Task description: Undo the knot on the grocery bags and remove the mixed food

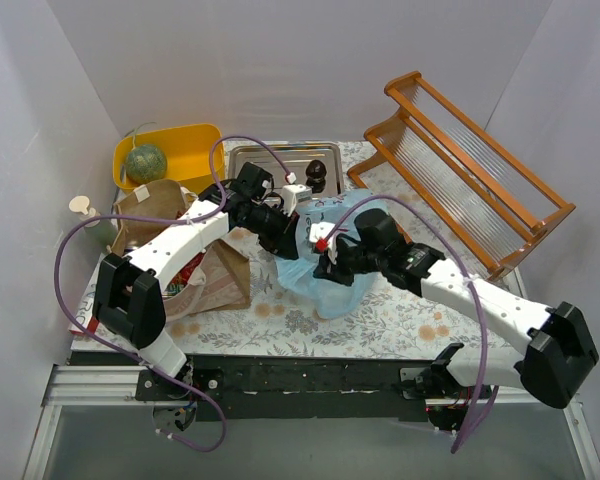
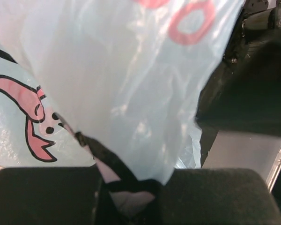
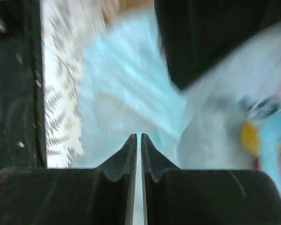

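Pinching the light blue bag (image 2: pixel 131 93) film, left fingers (image 2: pixel 215 197) are closed on it. Right fingers (image 3: pixel 119 161) are nearly shut, bag just ahead, catch unclear. Light, soft, slippery, probably tearable; best gripped at the bunched neck.

The blue bag (image 1: pixel 332 275) is thin plastic film, crinkled, glossy and half see-through, printed with pink and black cartoon lines. The brown bag (image 1: pixel 223 272) is matt, creased paper. The tub (image 1: pixel 188 148) is smooth yellow plastic, and the melon (image 1: pixel 145 162) has a rough netted skin. The tray (image 1: pixel 273 160) is bright metal. The rack (image 1: pixel 465 175) is varnished orange wood with 2 tiers of ribbed clear panel. The desk (image 1: pixel 390 318) has a smooth leaf-printed covering. The left arm (image 1: pixel 180 238) and right arm (image 1: pixel 492 306) wear smooth white plastic shells. The right gripper (image 3: pixel 138 137) is matt black.
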Controlling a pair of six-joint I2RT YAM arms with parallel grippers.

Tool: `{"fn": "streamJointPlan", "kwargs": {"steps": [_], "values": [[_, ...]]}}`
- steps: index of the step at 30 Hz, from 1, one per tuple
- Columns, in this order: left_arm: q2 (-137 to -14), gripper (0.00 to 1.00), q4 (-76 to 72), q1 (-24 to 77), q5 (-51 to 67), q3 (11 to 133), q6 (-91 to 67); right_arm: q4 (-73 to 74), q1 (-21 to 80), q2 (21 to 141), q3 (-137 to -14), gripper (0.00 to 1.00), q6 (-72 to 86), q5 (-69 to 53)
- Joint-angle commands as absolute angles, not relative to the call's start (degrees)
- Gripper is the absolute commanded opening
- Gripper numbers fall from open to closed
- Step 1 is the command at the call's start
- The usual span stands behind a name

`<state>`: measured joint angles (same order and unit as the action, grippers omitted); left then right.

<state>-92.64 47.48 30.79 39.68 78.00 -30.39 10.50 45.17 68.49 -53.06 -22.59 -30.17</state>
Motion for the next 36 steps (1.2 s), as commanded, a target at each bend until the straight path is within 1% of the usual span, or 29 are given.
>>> {"fn": "streamJointPlan", "kwargs": {"steps": [1, 2, 3, 4, 5, 7, 8, 9, 11, 13, 14, 16, 19, 20, 21, 26, 29, 30, 32, 33, 36], "values": [[-89.8, 0.0, 48.2, 30.2, 42.8, 78.9, -30.9, 7.0, 45.7, 70.7, -46.2, 0.15, -24.6, -13.5], [-89.2, 0.0, 48.9, 30.2, 42.8, 78.2, -30.5, 2.2, 45.7, 71.3, -44.3, 0.23, -25.0, -1.8], [-88.8, 0.0, 49.1, 30.1, 42.2, 77.8, -29.6, 0.6, 45.7, 71.8, -42.0, 0.32, -27.3, 1.7], [-87.6, 0.0, 49.2, 30.1, 41.7, 77.3, -29.2, 0.6, 45.7, 72.3, -39.3, 0.37, -30.1, 2.0], [-86.9, 0.0, 49.5, 30.1, 41.1, 75.9, -28.9, 1.3, 45.7, 72.1, -38.2, 0.38, -32.9, -0.2], [-85.7, 0.0, 49.9, 29.7, 40.4, 75.0, -28.0, 6.6, 45.8, 70.8, -37.6, 0.35, -33.0, -5.8], [-84.6, 0.0, 51.1, 29.6, 40.5, 75.0, -27.3, 13.6, 46.1, 70.1, -38.2, 0.33, -33.0, -12.3], [-83.9, 0.0, 51.9, 29.5, 40.6, 75.6, -26.3, 16.1, 47.3, 69.1, -38.3, 0.33, -31.5, -14.7], [-80.1, 0.0, 53.3, 29.5, 41.0, 78.5, -22.4, 20.5, 49.5, 66.6, -40.2, 0.31, -30.0, -16.4], [-77.9, 0.0, 52.2, 29.5, 39.0, 79.2, -21.8, 23.2, 50.6, 67.1, -43.4, 0.29, -29.5, -16.3], [-78.2, 0.0, 53.3, 29.2, 39.0, 79.3, -20.9, 22.2, 50.5, 67.8, -46.5, 0.29, -29.6, -13.1], [-79.4, 0.0, 55.0, 28.6, 39.8, 77.9, -19.6, 17.9, 49.8, 71.3, -48.5, 0.29, -31.7, -8.4], [-80.2, 0.0, 54.1, 28.6, 41.0, 73.2, -19.9, 11.4, 46.2, 76.6, -51.8, 0.3, -32.9, -5.3], [-80.6, 0.0, 53.2, 28.6, 40.6, 72.5, -21.1, 10.2, 44.3, 77.9, -52.6, 0.32, -32.9, -4.3], [-80.9, 0.0, 52.9, 28.6, 40.3, 71.7, -21.4, 9.4, 43.4, 80.3, -54.7, 0.37, -32.8, -3.8], [-81.6, 0.0, 51.4, 28.6, 38.8, 69.0, -22.1, 6.6, 40.5, 86.5, -60.3, 0.43, -32.0, -5.3], [-82.7, 0.0, 51.7, 28.6, 39.8, 68.9, -21.9, 5.5, 40.1, 89.7, -63.7, 0.5, -29.2, -6.1], [-83.1, 0.0, 51.8, 28.6, 40.7, 69.1, -21.8, 5.1, 40.1, 91.0, -64.4, 0.58, -28.2, -6.2], [-83.8, 0.0, 51.8, 28.6, 41.3, 69.1, -22.1, 4.2, 40.0, 92.5, -67.0, 0.66, -25.2, -6.9], [-83.9, 0.0, 51.7, 28.6, 41.5, 69.0, -22.2, 4.3, 39.9, 94.5, -68.0, 0.73, -24.3, -6.6], [-84.5, 0.0, 51.2, 28.5, 41.0, 68.8, -22.9, 3.2, 39.6, 98.8, -71.5, 0.83, -20.5, -4.5]]}}
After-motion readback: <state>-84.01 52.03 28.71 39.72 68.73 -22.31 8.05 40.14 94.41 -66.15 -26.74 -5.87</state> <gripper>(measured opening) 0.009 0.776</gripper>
